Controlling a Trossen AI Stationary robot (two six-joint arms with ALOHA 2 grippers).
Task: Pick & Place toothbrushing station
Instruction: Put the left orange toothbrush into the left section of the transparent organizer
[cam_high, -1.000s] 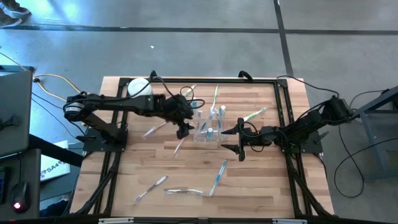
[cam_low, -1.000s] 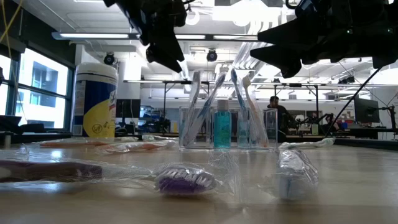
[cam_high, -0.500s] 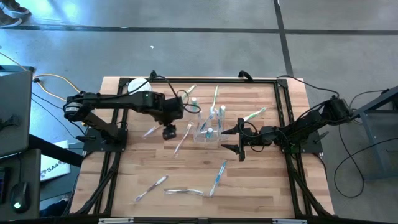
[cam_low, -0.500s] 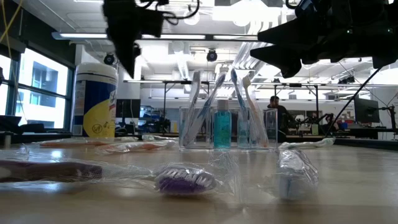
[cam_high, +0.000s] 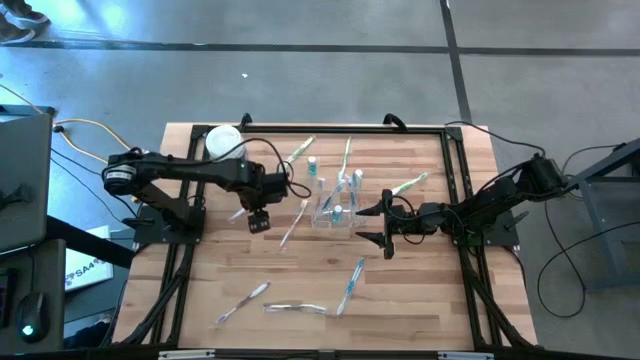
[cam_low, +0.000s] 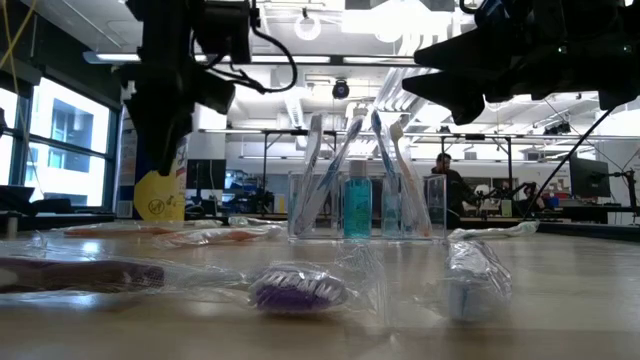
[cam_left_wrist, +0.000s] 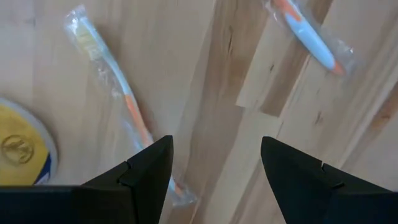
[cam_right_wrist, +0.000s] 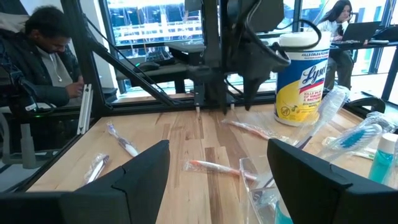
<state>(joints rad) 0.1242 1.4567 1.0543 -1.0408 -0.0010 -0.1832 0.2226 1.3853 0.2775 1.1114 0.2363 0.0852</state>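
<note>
The toothbrushing station (cam_high: 335, 207) is a clear boxy holder standing on its base at the table's middle. Upright toothbrushes and a small teal bottle (cam_low: 356, 210) stand in it, and it also shows in the low view (cam_low: 365, 205). My left gripper (cam_high: 258, 222) hangs to its left and points straight down, open (cam_left_wrist: 216, 149) over bare wood between two wrapped toothbrushes (cam_left_wrist: 118, 106). My right gripper (cam_high: 365, 224) lies level just to the station's right, open (cam_right_wrist: 219, 155) and facing it, with nothing between its fingers.
A white tub with a yellow label (cam_high: 222, 140) stands at the far left. Wrapped toothbrushes lie scattered: near the front (cam_high: 350, 285) (cam_high: 240, 300), right of the station (cam_high: 408, 185), and beside my left gripper (cam_high: 295, 222). A person (cam_right_wrist: 43, 50) sits beyond the table.
My left gripper has gone from beside the station toward the table's left edge and down. It has tipped from a slant to pointing straight down and stays open. The station and my right gripper have kept still.
</note>
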